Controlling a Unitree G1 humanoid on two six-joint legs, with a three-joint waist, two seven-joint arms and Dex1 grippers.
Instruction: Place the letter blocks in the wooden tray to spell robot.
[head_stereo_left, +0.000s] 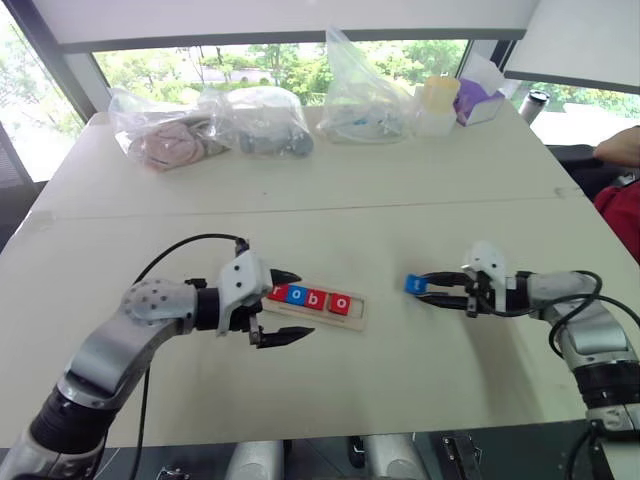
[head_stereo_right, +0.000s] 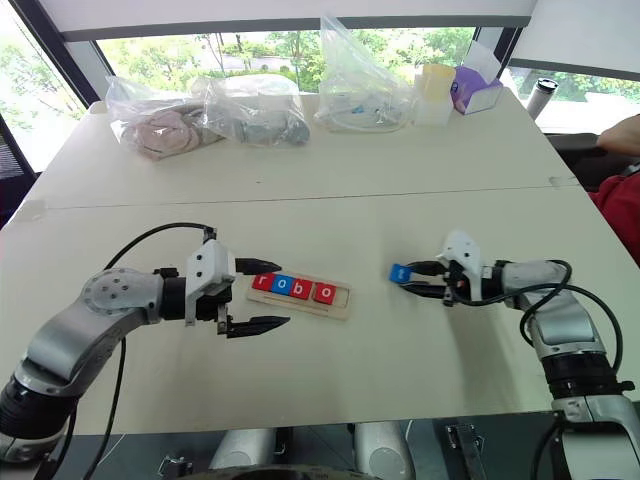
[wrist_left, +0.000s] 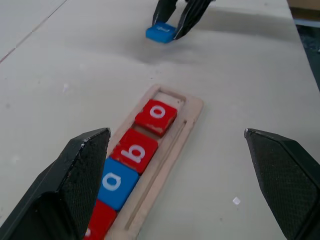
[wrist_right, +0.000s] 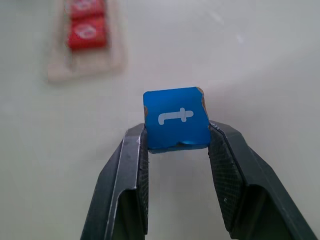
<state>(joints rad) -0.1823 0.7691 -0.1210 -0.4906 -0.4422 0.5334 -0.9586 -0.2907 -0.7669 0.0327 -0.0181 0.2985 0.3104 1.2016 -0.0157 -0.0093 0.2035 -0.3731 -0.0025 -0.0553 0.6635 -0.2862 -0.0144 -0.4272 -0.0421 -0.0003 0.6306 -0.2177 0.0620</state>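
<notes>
Right wrist view: the right gripper (wrist_right: 176, 137) pinches the blue t block (wrist_right: 175, 118) between closed fingertips, well apart from the wooden tray (head_stereo_left: 357, 315). There four blocks (head_stereo_left: 308, 297) read r, o, b, o, leaving the right-end slot vacant. The left gripper (head_stereo_left: 288, 307), jaws wide and empty, flanks the tray's near end. Final step: carry the t over the vacant slot, level, letter upright, then lower it.

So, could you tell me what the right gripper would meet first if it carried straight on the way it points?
Probably the bare table top: the right gripper, shut on the blue t block, points past the tray's vacant end slot, though depth is uncertain.
</notes>
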